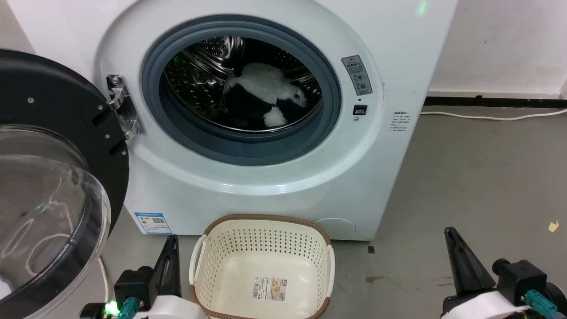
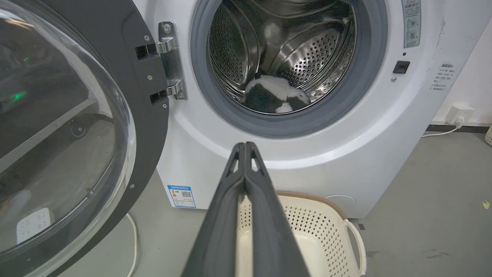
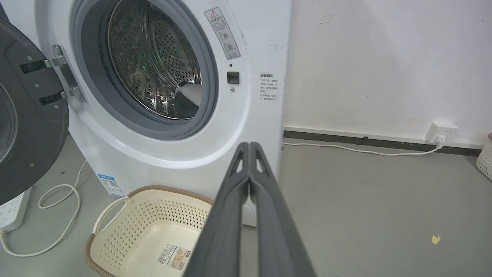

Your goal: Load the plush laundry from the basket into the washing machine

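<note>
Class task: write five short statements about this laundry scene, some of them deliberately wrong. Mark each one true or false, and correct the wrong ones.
1. The plush toy lies inside the drum of the washing machine. True.
2. The basket stands on the floor in front of the machine. True.
3. The basket holds a folded towel. False: its bottom bears just a label sticker.
4. The machine's door is shut. False: it stands swung open on the left.
5. The left hand and the right hand each have their fingers pressed together. True.
</note>
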### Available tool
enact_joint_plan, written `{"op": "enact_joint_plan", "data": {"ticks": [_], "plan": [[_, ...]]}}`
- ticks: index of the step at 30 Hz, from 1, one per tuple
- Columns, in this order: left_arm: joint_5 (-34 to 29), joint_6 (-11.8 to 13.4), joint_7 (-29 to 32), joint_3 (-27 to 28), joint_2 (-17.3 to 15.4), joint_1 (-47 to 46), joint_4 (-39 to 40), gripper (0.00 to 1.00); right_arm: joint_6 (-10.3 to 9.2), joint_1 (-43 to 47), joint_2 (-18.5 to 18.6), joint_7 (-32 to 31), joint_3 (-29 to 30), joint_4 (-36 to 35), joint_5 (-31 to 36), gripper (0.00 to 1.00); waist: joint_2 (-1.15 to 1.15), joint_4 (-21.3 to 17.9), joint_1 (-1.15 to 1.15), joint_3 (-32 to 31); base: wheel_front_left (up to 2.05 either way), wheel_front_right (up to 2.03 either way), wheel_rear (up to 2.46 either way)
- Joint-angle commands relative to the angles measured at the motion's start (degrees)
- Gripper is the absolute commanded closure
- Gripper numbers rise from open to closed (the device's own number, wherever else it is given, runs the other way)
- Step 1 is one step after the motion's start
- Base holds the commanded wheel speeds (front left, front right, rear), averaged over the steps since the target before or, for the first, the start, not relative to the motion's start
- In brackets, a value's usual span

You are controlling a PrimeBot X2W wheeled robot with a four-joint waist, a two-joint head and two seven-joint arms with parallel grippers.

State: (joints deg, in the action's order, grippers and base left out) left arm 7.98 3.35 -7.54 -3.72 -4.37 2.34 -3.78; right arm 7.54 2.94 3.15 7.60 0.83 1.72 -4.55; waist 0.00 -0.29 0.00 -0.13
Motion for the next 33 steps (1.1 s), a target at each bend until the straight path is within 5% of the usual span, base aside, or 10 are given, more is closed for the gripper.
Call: {"op": "enact_joint_plan", "data": {"ticks": [1,33], "plan": [[-0.69,-0.31,0.26,0.27,0.20,-0.74,0.49,1.00,-0.03,-0.84,-0.14,-0.27,-0.11,-0.34,0.31,1.00,0.00,0.01,0.00,0.00,0.00,0.00,0.00],[-4.68,-1.97,4.24,2.16,0.90,-1.62,2.29,1.00,-0.04,-1.99,-0.21,-4.27,-0.50,-1.09,2.63,1.00,0.00,0.16,0.00,0.07,0.00,0.00,0.00]]}}
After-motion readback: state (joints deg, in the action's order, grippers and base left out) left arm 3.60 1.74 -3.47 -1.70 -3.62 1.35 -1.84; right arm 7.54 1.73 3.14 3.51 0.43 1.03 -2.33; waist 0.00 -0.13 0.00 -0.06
